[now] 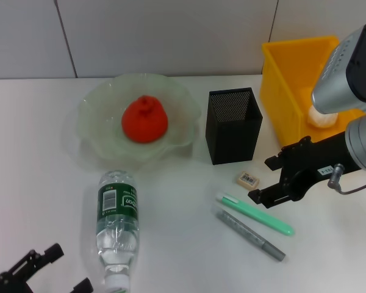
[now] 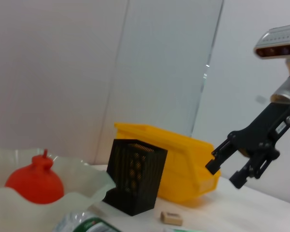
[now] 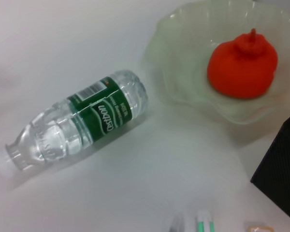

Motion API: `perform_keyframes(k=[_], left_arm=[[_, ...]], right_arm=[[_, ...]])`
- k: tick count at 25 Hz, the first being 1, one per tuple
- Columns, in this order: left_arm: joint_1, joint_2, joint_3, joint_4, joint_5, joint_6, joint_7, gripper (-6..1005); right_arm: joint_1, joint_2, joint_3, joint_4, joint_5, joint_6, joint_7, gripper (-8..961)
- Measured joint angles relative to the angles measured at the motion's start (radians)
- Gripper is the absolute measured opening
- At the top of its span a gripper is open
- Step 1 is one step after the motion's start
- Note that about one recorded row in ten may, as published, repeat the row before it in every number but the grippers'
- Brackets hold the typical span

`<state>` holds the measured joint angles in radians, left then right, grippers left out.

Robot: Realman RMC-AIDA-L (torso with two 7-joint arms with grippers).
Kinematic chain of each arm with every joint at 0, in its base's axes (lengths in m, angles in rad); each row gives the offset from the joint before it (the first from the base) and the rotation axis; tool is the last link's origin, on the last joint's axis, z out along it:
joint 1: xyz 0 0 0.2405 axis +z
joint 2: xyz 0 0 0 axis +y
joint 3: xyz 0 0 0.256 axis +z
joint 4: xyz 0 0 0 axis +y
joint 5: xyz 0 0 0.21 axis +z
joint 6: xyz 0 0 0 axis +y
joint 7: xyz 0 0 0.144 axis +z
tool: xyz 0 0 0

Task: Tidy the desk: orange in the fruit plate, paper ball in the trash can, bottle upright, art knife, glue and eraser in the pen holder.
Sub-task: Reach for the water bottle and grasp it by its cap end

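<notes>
- Your right gripper (image 1: 274,178) hangs above the white desk (image 1: 171,244) with its black jaws spread apart and nothing between them, just to the robot's right of the pen holder (image 1: 233,125) and a little nearer the robot; the left wrist view shows the same gripper (image 2: 223,173) open in mid-air.
- Your left gripper (image 1: 39,273) sits low at the near edge of the desk, far to the left of the pen holder; its dark fingers stand apart and hold nothing.
- The pen holder, a black mesh cup, stands upright at mid-desk.
- The eraser (image 1: 247,179) lies flat on the desk just in front of the pen holder, close beside the right gripper's fingers but not in them.
- A green pen-like tool (image 1: 255,214) and a grey one (image 1: 250,234) lie side by side, nearer the robot than the eraser.
- The orange (image 1: 144,119) rests inside the fruit plate (image 1: 94,104), which stands just to the left of the pen holder.
- The bottle (image 1: 117,227) lies on its side in front of the fruit plate, left of the pen holder, its white cap pointing toward the robot.
- The trash can (image 1: 287,91) stands just to the right of the pen holder, and the paper ball (image 1: 322,118) shows inside it, partly hidden by the right arm.
</notes>
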<state>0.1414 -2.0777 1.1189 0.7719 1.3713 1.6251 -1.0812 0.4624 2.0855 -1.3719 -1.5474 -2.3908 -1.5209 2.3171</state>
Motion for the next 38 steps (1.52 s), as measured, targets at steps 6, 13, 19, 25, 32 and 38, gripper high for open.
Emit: perform_keyframes(k=[6,13,19,25,32,38], left_arm=[[-0.105,-0.002,0.024,-0.543,-0.19,0.029,0.501,864],[-0.235,-0.002,-0.045,-0.914,-0.237,0.076,0.823,864],[-0.291,-0.002,-0.138,-1.112,-0.232,0.09,1.032,863],[-0.301,-0.002,-0.265,-1.218,-0.137,0.068,1.151,863],[-0.292,-0.002,-0.392,-1.306,-0.042,0.024,1.287,864],[-0.234,-0.002,-0.675,-1.46,0.079,-0.124,1.565,863]], right_arm=[[-0.033,0.0,-0.004,0.009,0.046,0.045,-0.019,739],[-0.06,0.0,0.0,0.012,0.099,0.064,-0.059,736],[-0.072,0.001,0.006,0.02,0.105,0.077,-0.086,733],[-0.105,-0.004,0.041,0.043,0.226,0.003,-0.213,731],[-0.097,-0.006,0.098,0.071,0.277,-0.076,-0.287,727],[-0.096,-0.007,0.101,0.066,0.274,-0.106,-0.315,725]])
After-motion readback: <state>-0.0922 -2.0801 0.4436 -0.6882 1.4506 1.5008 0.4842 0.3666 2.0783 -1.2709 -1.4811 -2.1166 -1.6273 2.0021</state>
